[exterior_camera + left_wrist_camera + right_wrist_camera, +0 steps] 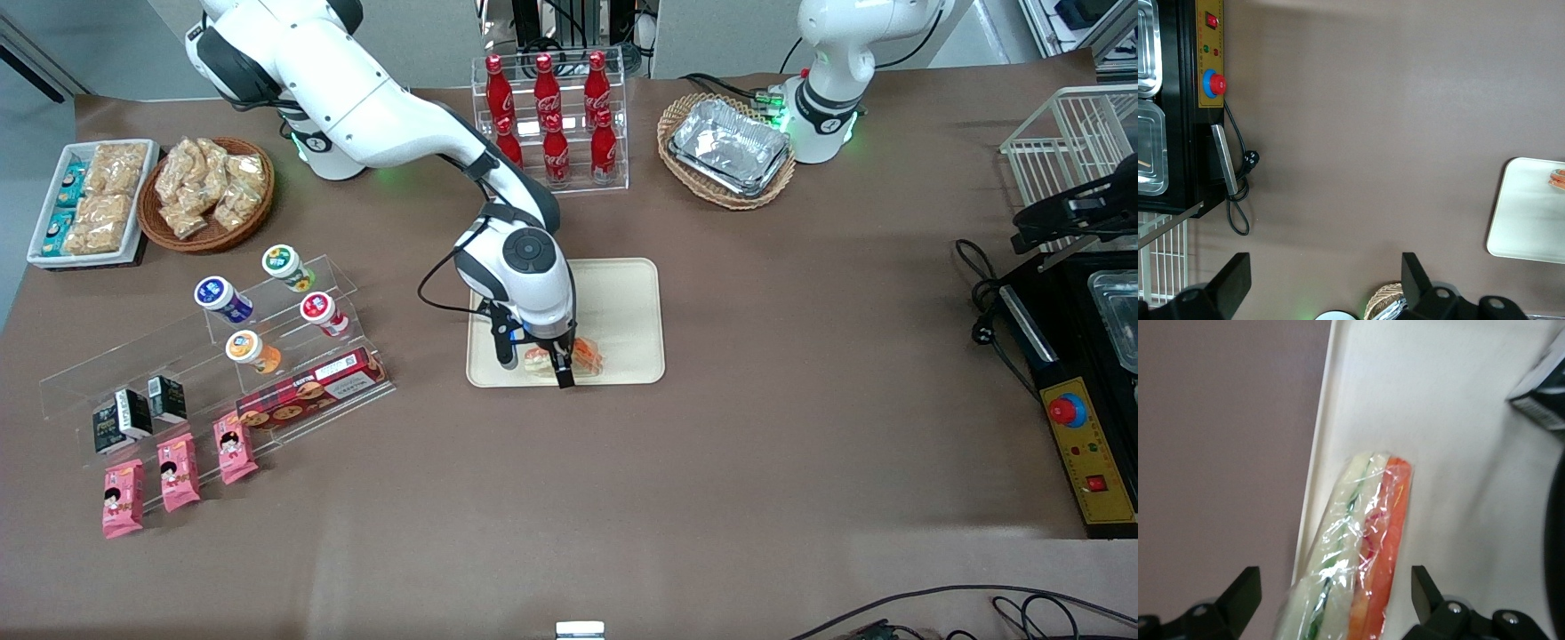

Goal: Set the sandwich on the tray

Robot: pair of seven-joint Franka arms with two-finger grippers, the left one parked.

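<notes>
gripper point(544, 366) low over the tray's edge nearest the front camera, fingers spread wide either side of the sandwich, no contact visible | sandwich point(1355, 550) between them on the tray, long axis along that rim, clear-wrapped, green, white and orange layers showing | tray point(622, 293) cream, extends farther away under the arm
</notes>
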